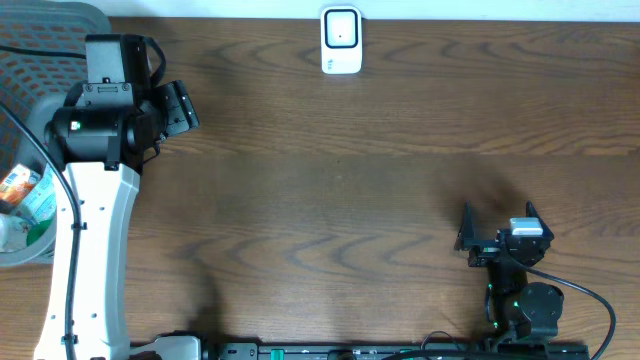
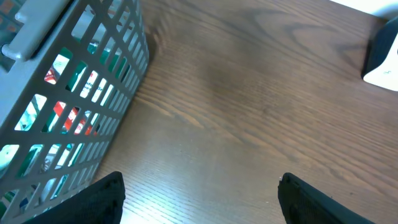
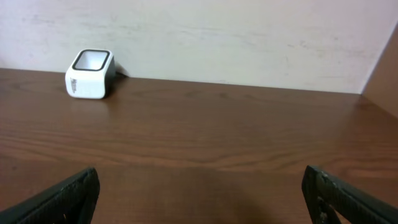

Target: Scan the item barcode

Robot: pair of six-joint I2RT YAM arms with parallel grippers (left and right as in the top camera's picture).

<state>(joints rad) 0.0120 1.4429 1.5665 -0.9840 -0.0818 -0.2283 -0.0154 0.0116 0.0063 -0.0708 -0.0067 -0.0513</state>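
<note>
Could well snag a finger on the wall of the grey plastic lattice basket (image 2: 93, 74) when reaching in for the red, green and white packets (image 2: 65, 115) lying inside, or bring one up with its barcode turned away from the small white box-shaped scanner (image 1: 341, 40) standing well apart at the far edge of the brown wooden surface (image 1: 330, 200). Shows the left tool (image 2: 200, 196) spread wide just beside that basket, gripping and touching nothing, and the right tool (image 3: 202, 199) equally wide and empty, low over the surface at the near right.
</note>
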